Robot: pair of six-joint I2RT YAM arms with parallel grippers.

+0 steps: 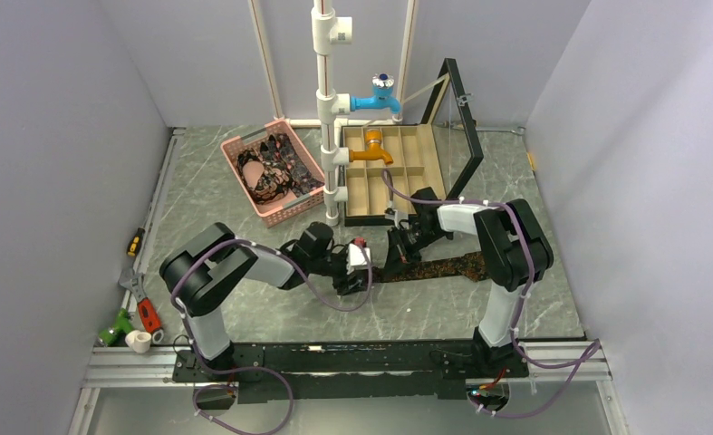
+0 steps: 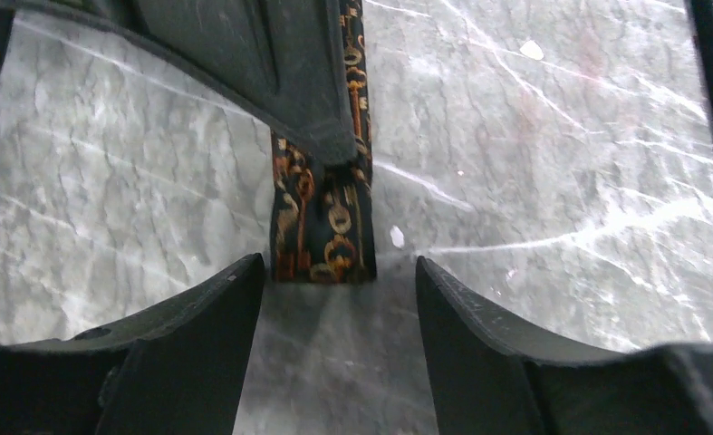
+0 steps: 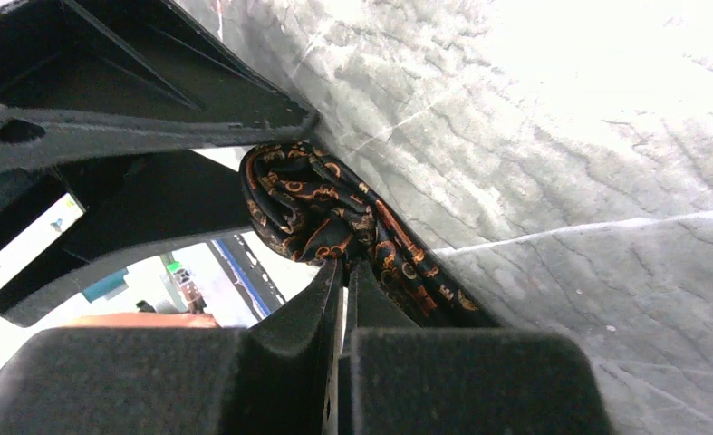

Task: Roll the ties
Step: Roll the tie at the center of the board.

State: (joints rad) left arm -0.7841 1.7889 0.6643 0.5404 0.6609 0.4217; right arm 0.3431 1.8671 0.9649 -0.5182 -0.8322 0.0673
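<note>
Left hand [image 2: 336, 269] stands apart, the tie's [image 2: 323, 227] narrow end rolled up on the desk [image 2: 561, 181] just ahead of it. Right hand [image 3: 342, 267] is together, tips against a small bunch of that tie. Rolling looks well under way; more ties [image 1: 275, 168] sit in the basket [image 1: 253, 133].

Left arm [image 1: 209, 276] bent at elbow, forearm reaching right toward middle, held low. Left gripper [image 2: 339, 272] pointing down and forward, fingers [image 2: 216, 308] spread well apart. Right arm [image 1: 513, 243] elbow raised, forearm reaching left, wrist angled down. Right gripper [image 3: 342, 272] held low, jaws pressed together, tips meeting. Grippers near each other, facing, not touching
</note>
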